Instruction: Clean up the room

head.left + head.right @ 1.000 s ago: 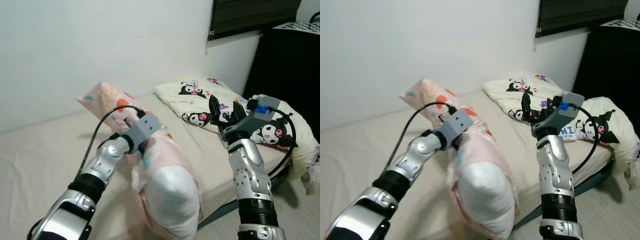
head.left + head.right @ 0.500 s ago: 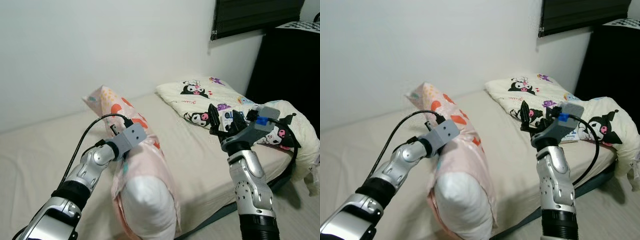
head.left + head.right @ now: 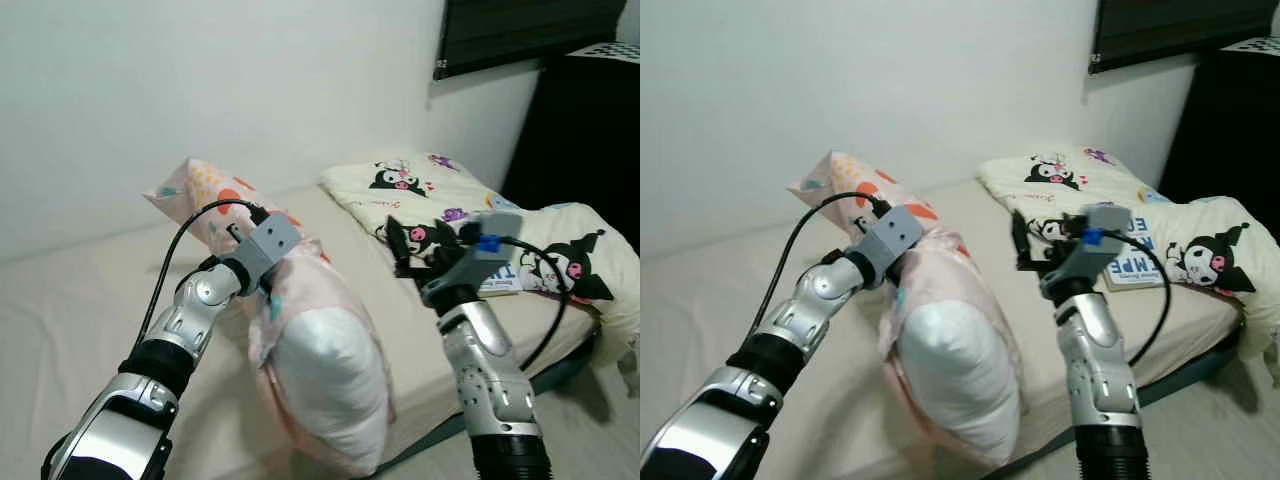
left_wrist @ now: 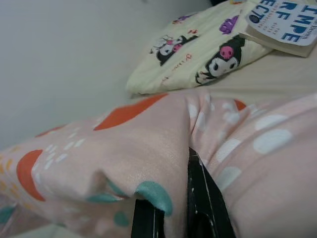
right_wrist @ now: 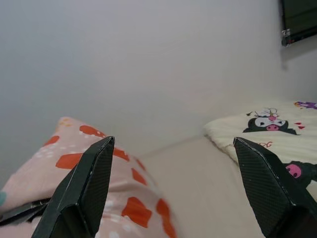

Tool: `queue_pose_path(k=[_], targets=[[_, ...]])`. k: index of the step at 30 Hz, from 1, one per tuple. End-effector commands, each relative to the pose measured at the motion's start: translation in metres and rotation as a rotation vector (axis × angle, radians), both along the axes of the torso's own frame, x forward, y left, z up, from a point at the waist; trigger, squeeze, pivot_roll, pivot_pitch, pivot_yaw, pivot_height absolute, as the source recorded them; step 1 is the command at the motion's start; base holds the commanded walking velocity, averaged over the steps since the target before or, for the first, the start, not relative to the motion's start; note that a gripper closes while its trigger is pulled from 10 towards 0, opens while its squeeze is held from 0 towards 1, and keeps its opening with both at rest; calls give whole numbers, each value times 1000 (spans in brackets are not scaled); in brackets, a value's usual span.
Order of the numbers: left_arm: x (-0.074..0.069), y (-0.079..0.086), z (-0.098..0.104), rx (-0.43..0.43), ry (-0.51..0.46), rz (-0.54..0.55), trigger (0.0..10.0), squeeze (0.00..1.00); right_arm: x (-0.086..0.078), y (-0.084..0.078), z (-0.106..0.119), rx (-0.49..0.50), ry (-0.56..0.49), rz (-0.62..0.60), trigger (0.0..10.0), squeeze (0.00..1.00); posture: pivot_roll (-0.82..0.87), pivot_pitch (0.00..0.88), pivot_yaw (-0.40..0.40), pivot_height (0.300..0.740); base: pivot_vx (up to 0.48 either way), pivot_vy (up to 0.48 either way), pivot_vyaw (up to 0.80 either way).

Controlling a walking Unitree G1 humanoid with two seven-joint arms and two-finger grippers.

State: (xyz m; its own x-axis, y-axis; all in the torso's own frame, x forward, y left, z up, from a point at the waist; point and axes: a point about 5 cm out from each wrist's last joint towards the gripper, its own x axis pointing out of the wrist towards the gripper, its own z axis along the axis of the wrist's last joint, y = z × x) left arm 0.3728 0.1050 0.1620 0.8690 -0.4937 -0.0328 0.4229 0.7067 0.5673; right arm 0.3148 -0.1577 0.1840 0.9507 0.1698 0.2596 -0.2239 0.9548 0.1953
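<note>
Over the bed [image 3: 80,320], left claw [image 4: 176,208] clamps the pink pillow [image 3: 320,370]; right claw [image 3: 400,245] gapes beside it.

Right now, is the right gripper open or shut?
Open. The right gripper has its fingers spread wide apart, empty, facing the white wall.

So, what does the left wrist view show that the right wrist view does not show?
The left wrist view alone shows the left claw pinching the pink pillow's fabric, and a book lying on the cartoon blanket. The right wrist view alone shows the right claw wide open in the air, holding nothing. Both show the pink pillow, the cartoon blanket, the beige bed and the white wall.
</note>
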Motion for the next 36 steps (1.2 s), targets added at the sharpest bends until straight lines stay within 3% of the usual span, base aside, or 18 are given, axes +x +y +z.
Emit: queue_pose_path(k=[1,7,16,24,30,36], targets=[[3,2,14,-31,-46,1,10000,0,0,5,-1,-6,10,20,10000,0,-26,0,62,740,0,0,800],[4,-11,20,-17,-54,-61,10000,0,3,-2,6,1,-13,-3,10000,0,-18,0,64,740,0,0,800],[4,-21,17,-41,-32,-66,10000,0,7,3,7,-7,-20,35,10000,0,-26,0,71,740,0,0,800],[4,-21,7,-59,35,-39,10000,0,7,-1,10,-4,-30,30,10000,0,-40,0,70,740,-60,0,800],[4,-19,10,-49,18,-41,10000,0,8,-4,11,-1,-34,26,10000,0,-41,0,67,740,-379,0,800],[5,-20,13,-56,2,-44,10000,0,9,-4,15,-1,-50,28,10000,0,-45,0,69,740,0,0,800]])
